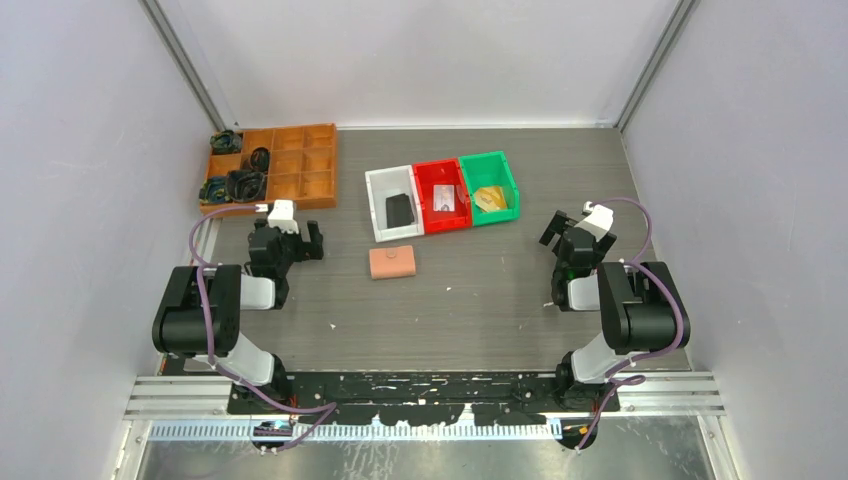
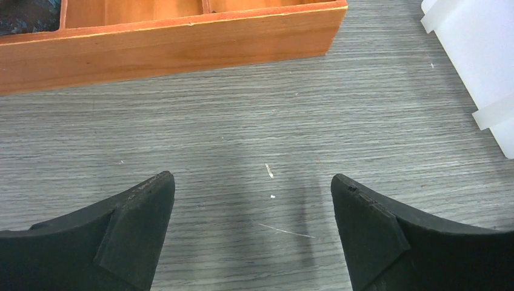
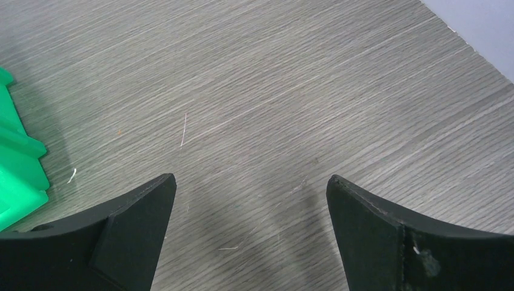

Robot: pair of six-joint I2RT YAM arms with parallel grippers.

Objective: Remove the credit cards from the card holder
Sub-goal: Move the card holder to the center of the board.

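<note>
wallet lies shut mid-table, between both arms, likely for shared reach | left claw released, empty, by wooden tray | right claw released, empty, by green bin

Wallet: plain salmon pink
Table: grey, streaked wood grain
Tray: orange-brown wood
3 bins: white bin, red bin, green bin

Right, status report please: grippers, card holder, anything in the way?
Left gripper open, empty. Right gripper open, empty. Card holder folded shut on the table between the arms, untouched. Nothing in the way; bins sit beyond it.
</note>
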